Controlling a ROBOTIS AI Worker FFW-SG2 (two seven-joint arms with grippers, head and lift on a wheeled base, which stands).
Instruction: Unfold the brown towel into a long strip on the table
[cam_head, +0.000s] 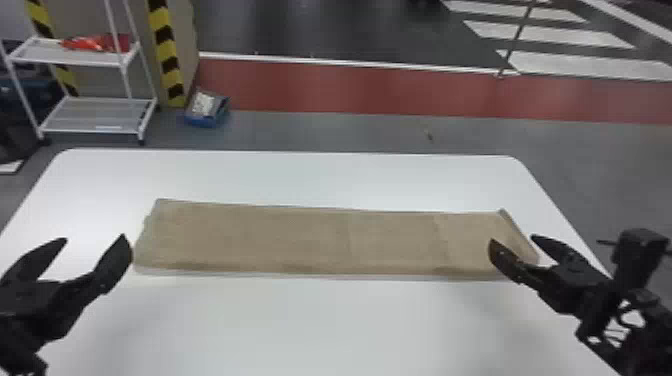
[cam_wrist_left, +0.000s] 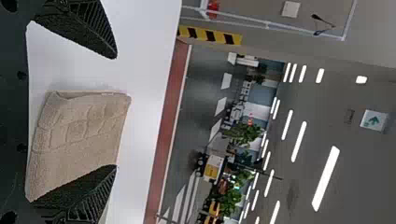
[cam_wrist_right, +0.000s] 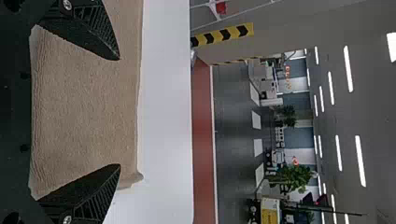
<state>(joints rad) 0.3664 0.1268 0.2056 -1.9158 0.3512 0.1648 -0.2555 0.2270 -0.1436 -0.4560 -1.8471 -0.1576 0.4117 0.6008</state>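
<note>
And here's the brown towel (cam_head: 310, 240), laid out flat as a long strip on the white tabletop (cam_head: 320, 320), running side to side across it! Look at the towel's left end: the left end effector (cam_head: 94, 239) hangs just beside it, released, its two fingers spread wide and grasping nothing. Over to the towel's right end, and there's the right end effector (cam_head: 513, 239), released as well, fingers well apart, the inner one overlapping the fabric in the head view; whether it touches, I cannot tell. From the right wrist, what a view, the cloth spreading out between the open fingers! The left wrist view catches ridges across the towel's left end, with layered edges there too. Faint creases cross the towel toward its right end, and its far right corner pokes up a touch, the end edge slanting toward the near side. Out beyond the towel, on its left, stand a white rack (cam_head: 95, 122) with something red (cam_head: 95, 43) on its upper shelf, a striped post (cam_head: 167, 45) and a blue box (cam_head: 202, 121) on the floor.
</note>
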